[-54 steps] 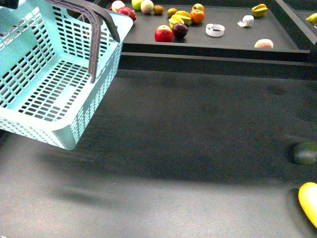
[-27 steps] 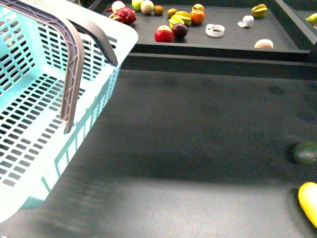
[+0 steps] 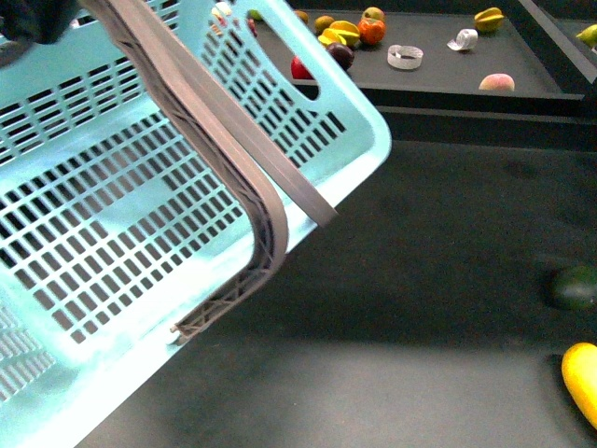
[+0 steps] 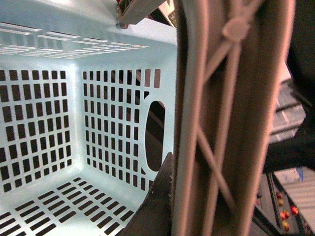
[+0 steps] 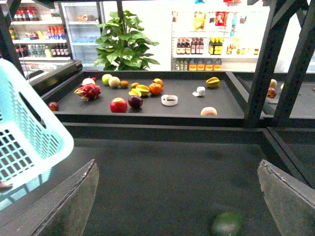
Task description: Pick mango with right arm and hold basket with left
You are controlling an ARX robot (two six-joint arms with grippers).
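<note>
The basket now looms nearer, more tilted; mango lies unmoved on bench; right tool released, left tool unclear.

Glare on basket, blurred handle

Large light turquoise basket with slotted walls, lifted clear of the dark table and tipped steeply, its inside turned toward the front camera. Fills the left half of that view and hangs by one grey-brown swing handle, whose top end is gripped by the left gripper at the far left. Smooth yellow mango lying on the table at the near right edge, partly cut off by the frame and well apart from the basket; over the table, right gripper with fingers spread wide.
</note>
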